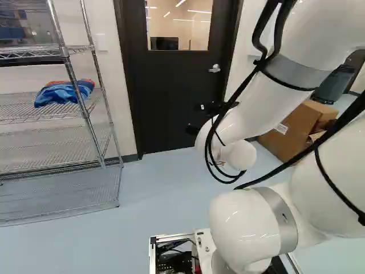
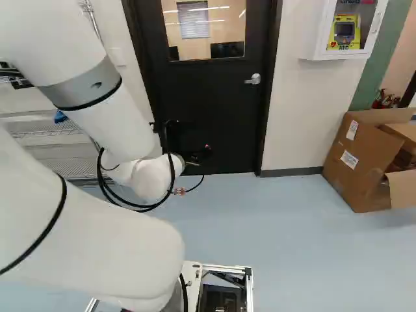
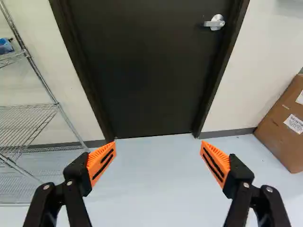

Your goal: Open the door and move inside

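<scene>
The black gripper (image 1: 195, 119) is in front of the lower part of the dark door (image 1: 171, 85) in the left base view, below the level of the silver lever handle (image 1: 214, 68). In the wrist view the gripper (image 3: 158, 152) stands wide open, its orange-padded fingers far apart with only floor showing between them. Ahead of it the door (image 3: 142, 71) is closed in its frame, and its handle (image 3: 215, 22) sits near one edge, well away from both fingers. The right base view also shows the handle (image 2: 253, 79) untouched, below and right of the door's window.
A wire shelf rack (image 1: 85, 114) holding a blue bundle (image 1: 64, 93) stands left of the door. Cardboard boxes (image 2: 354, 159) lie on the floor by the wall to its right. A white wall cabinet (image 2: 316, 32) hangs above them. Pale blue floor (image 2: 292, 227) reaches the door.
</scene>
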You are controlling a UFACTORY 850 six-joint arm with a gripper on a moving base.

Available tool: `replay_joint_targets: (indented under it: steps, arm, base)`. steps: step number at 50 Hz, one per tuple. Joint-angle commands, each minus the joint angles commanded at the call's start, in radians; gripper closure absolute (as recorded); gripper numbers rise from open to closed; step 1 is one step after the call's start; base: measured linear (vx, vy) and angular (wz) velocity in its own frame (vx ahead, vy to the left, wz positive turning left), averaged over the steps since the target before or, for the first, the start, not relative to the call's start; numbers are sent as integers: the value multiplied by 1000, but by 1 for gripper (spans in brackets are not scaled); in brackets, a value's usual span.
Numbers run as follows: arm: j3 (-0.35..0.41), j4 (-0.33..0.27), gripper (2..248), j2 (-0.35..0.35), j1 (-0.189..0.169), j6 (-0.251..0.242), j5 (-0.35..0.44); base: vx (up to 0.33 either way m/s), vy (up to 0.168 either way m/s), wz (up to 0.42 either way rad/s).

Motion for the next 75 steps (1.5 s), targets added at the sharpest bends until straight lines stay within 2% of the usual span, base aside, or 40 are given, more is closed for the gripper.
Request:
replay_joint_targets:
  steps: [27, 75]
  arm:
    - [0, 0, 3, 0, 0, 0, 0]
    - [0, 0, 3, 0, 0, 0, 0]
  base:
    - [150, 1, -13]
    - [162, -34, -182]
